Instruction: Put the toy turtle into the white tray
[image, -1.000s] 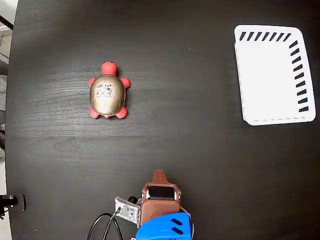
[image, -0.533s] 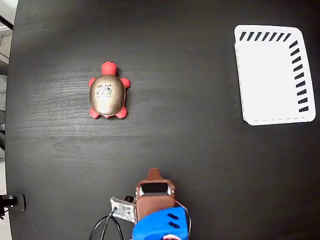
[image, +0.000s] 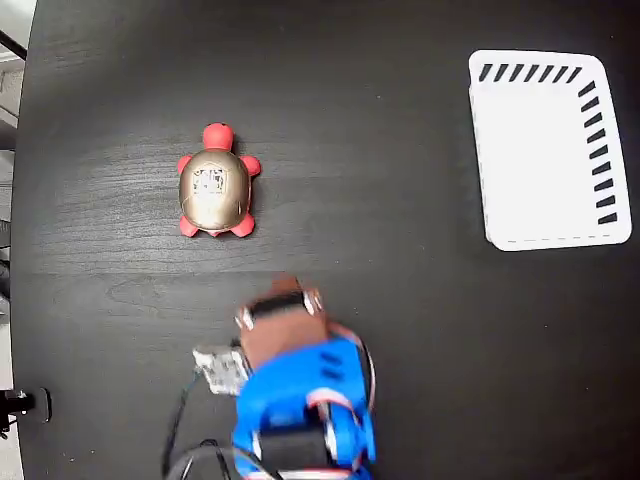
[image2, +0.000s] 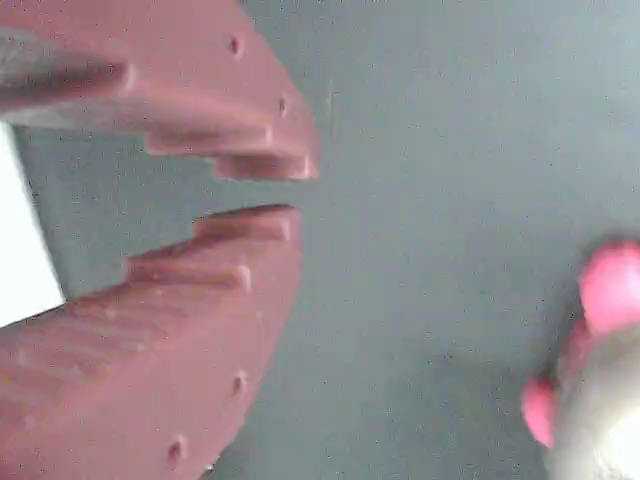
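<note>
Down at the bottom middle of the black table, the gripper is hanging over bare tabletop, its two reddish-brown toothed fingers sitting slightly apart with a narrow gap showing between the tips and nothing held in it. From overhead, the gripper is poking out ahead of a blue arm, angling up and a little to the left in the fixed view, with a small grey board and dark cables trailing off to its left.

Up and to the left of it, the toy turtle is sitting on the table, near the fingers but clear of them. One turtle, and it is standing upright on its red feet, gold shell up, pale mark showing in the middle. Its long axis is running up and down the fixed view, red head pointing toward the top edge, tail end facing the arm. In the wrist view the toy turtle is only creeping in at the lower right corner, a blur of pink and pale shell.

Way over at the top right, well apart from both, the white tray is lying flat, one tray, dark slits along its top and right walls. Nothing is lying inside it; its white floor is showing bare.
</note>
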